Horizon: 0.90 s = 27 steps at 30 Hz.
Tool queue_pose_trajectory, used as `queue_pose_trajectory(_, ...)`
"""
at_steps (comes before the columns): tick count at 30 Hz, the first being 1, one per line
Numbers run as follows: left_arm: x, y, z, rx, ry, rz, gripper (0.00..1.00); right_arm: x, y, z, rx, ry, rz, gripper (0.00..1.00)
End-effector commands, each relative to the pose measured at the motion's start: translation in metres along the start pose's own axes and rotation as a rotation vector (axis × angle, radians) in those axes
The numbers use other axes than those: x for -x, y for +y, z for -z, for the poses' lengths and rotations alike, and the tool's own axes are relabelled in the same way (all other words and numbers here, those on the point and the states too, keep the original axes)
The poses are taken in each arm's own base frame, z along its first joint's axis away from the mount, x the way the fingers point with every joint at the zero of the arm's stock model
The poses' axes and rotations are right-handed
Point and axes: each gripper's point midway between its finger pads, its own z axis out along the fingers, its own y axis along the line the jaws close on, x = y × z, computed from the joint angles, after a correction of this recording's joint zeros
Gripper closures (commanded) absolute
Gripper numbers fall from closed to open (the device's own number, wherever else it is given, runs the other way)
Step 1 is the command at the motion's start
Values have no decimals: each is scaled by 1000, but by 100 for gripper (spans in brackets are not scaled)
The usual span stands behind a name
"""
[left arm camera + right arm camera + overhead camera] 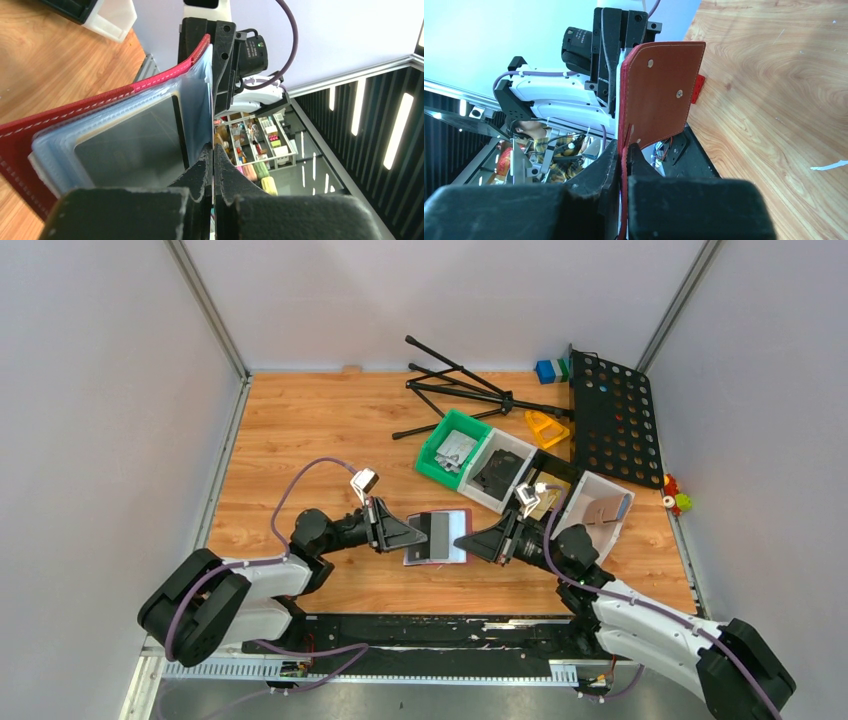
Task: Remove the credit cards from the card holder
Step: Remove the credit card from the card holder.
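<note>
The dark-red card holder (440,537) hangs open above the table between my two grippers. In the left wrist view its clear inner sleeves (195,95) hold a dark credit card (130,145). My left gripper (214,152) is shut on the thin edge of a sleeve at the holder's left side (408,537). The right wrist view shows the holder's red outer cover (659,95) with its snap studs. My right gripper (624,155) is shut on that cover's stitched edge, at the holder's right side (478,540).
Behind the holder stand a green bin (452,447) and two white bins (500,470) (600,510). A black folded stand (460,390) and a black perforated panel (612,418) lie at the back. A small red block (697,89) sits on the table by the holder.
</note>
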Motion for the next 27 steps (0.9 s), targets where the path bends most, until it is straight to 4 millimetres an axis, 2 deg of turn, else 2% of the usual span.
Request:
queue_pose_trajectory(1, 8, -1, 8, 2, -22, -52, 100, 8, -5, 7, -19, -57, 15, 100)
queue_pose_trajectory(5, 11, 17, 10, 97, -24, -98, 100, 11, -18, 14, -78, -81, 13, 100)
queue_pose_trajectory(7, 16, 31, 12, 185, -29, -140, 100, 10, -34, 19, -156, -84, -6, 100)
queue_pose_trajectory(10, 31, 63, 24, 432, -47, -245, 100, 4, -56, 27, -259, -75, -9, 100)
queue_pose_trajectory(13, 45, 75, 37, 611, -51, -328, 100, -2, -75, 36, -346, -61, 1, 100)
queue_pose_trajectory(16, 52, 66, 22, 625, -33, -402, 100, -5, -92, 46, -434, -62, 17, 100)
queue_pose_trajectory(20, 60, 71, 1, 667, -5, -465, 100, -3, -118, 66, -599, -77, 44, 100)
queue_pose_trajectory(27, 92, 77, -39, 711, 16, -578, 100, 0, -139, 90, -778, -78, 98, 100)
